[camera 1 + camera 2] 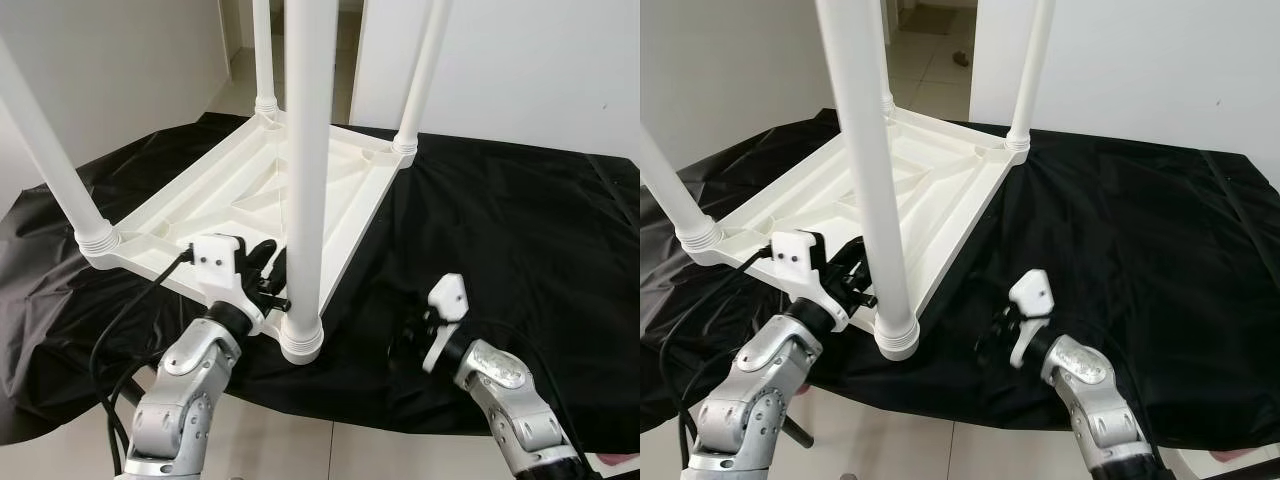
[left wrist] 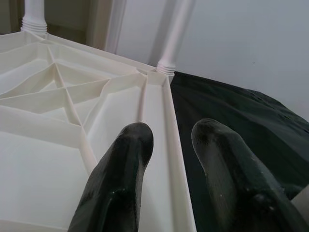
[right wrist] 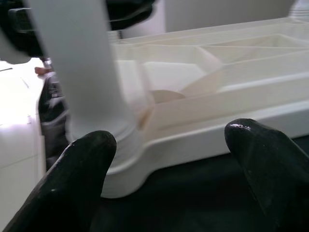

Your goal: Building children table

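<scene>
The left gripper (image 1: 268, 272) is above the upturned tabletop (image 1: 240, 205), beside the near leg, jaws parted. The right gripper (image 3: 169, 159) is moving, jaws wide. Judging next: tightening the near leg (image 1: 305, 170).

Indoor room, reads as a home or a bare test space, can't tell which. Cues: plain white walls (image 1: 520, 70) from 12 to 2 o'clock, and a doorway gap at 12 with a pale tiled floor (image 1: 930, 90) running on beyond it. Same light tile floor at 6, by the near edge. The counter is draped in a wrinkled black cloth (image 1: 520, 230), with a white plastic children's table (image 1: 260, 200) upside down on it.
</scene>
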